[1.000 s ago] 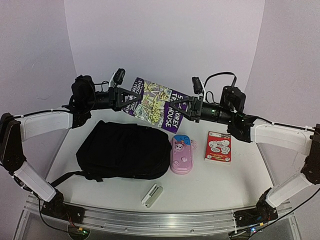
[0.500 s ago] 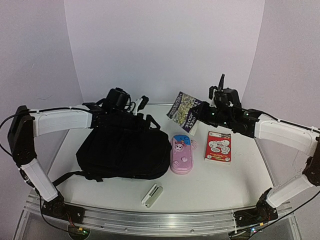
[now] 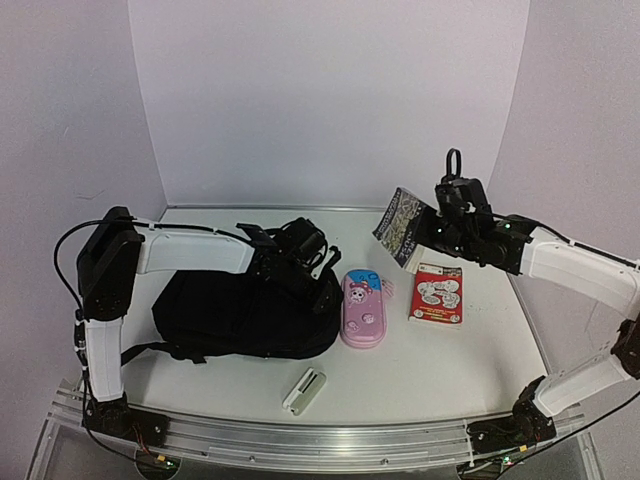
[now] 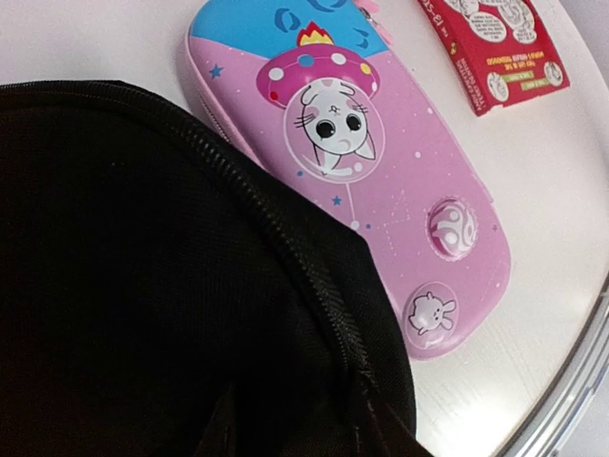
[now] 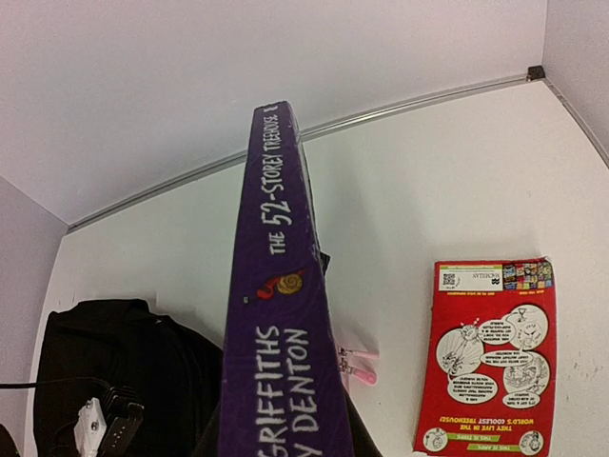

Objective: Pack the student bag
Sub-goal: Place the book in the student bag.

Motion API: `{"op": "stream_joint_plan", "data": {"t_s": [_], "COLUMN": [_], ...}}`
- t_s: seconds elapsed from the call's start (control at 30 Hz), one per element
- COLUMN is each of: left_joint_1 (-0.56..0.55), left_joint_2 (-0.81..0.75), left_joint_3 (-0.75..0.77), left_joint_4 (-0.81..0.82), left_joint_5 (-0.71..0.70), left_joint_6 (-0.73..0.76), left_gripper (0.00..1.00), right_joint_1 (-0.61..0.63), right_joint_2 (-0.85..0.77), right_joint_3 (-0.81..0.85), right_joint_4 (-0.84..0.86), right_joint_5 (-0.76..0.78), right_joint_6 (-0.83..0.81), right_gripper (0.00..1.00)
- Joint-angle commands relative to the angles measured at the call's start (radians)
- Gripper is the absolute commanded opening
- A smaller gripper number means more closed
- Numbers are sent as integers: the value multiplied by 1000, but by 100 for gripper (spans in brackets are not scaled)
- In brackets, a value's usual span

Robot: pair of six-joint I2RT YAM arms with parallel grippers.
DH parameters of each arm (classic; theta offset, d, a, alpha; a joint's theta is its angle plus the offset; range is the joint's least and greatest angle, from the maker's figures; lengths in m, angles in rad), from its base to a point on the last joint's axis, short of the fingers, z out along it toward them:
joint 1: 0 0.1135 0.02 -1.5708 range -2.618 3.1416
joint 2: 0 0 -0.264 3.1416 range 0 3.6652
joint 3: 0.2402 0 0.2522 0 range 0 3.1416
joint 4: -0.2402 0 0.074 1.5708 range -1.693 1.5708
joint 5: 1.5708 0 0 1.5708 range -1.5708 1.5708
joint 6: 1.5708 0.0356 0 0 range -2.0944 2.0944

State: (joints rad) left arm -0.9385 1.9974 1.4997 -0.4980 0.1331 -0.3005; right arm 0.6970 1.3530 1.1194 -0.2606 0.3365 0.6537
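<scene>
student bag – flat on table, left of centre; soft, limp, likely to sag, best pinched at zip rim or strap | left gripper – over bag's right edge, jaw gap impossible to tell | pink pencil case – against bag's right side | right gripper – clamped on purple book, aloft far right

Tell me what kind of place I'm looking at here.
Most likely a robotics lab test bench, not a classroom: a white table walled by a plain white backdrop, robot arms mounted on an aluminium rail, and school props laid out, a black backpack and pink pencil case.
</scene>
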Motion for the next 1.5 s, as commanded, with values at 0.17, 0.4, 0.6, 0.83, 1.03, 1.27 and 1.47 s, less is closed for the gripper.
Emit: {"op": "stream_joint_plan", "data": {"t_s": [0.17, 0.4, 0.6, 0.83, 1.03, 1.27, 1.47], "left_joint_1": [-8, -7, 44, 179, 198, 204, 206], "left_joint_2": [-46, -156, -331, -495, -575, -611, -653], "left_joint_3": [29, -10, -70, -146, -177, -191, -213], "left_joint_4": [-61, -59, -38, 26, 106, 127, 151], "left_joint_5": [-150, -279, -329, -143, 6, 40, 62], "left_joint_6": [6, -13, -18, -2, 48, 55, 57], "left_gripper": [1, 0, 0, 0, 0, 0, 0], "right_joint_1": [6, 6, 6, 7, 16, 40, 40], "right_joint_2": [-53, -74, -72, -50, 59, 232, 355], "right_joint_3": [27, 51, 75, 41, -32, 2, 45], "right_joint_4": [50, 18, -18, 3, 240, 413, 525], "right_joint_5": [31, -103, -447, -778, -962, -993, -978], "right_joint_6": [-5, -29, -45, 37, 189, 321, 408], "right_gripper": [0, 0, 0, 0, 0, 0, 0]}}
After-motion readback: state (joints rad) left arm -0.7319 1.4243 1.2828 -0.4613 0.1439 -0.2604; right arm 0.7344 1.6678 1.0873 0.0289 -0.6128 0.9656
